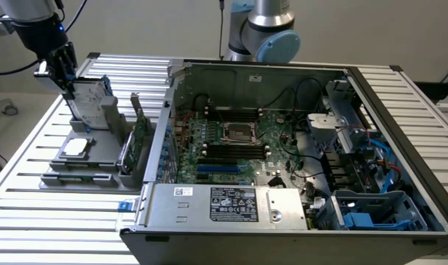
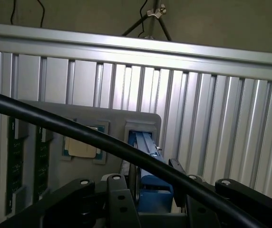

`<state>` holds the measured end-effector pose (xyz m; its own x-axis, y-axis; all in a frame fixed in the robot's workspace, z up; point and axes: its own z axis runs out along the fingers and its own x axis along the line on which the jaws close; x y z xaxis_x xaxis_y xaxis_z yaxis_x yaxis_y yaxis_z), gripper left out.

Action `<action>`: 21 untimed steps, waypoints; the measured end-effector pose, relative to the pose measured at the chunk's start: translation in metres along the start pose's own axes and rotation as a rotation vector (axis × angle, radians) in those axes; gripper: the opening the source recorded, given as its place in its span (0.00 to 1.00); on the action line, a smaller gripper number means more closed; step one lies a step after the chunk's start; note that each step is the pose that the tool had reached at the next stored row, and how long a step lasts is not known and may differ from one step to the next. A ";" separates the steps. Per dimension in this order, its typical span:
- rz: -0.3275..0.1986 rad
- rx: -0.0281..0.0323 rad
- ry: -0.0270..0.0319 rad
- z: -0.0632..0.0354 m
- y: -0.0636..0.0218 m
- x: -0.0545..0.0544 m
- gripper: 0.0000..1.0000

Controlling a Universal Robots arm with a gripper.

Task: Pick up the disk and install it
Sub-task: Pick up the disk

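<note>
The disk (image 1: 91, 100) stands upright on its edge in the slot of a grey holder (image 1: 84, 165) at the exterior view's left. It is silver with a blue carrier frame. My gripper (image 1: 62, 73) comes down on its upper edge from above, and the jaws stand closed on it. In the wrist view the blue carrier (image 2: 144, 142) runs from the holder's slot up between my black fingers (image 2: 121, 199), with the gripper (image 2: 156, 186) around its near end. The disk's lower end still sits at the holder.
An open computer case (image 1: 283, 138) fills the middle of the ribbed aluminium table (image 1: 32, 215), with a blue drive bay (image 1: 378, 212) at its near right corner. A silver chip (image 1: 75, 146) and a green card (image 1: 139, 138) sit on the holder. A black cable (image 2: 79, 130) crosses the wrist view.
</note>
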<state>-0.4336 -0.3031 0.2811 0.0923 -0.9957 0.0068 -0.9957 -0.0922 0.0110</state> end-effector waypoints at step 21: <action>0.006 0.0002 -0.0022 0.0000 -0.0004 0.003 0.33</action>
<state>-0.4329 -0.3065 0.2810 0.0865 -0.9962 0.0047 -0.9962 -0.0865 0.0108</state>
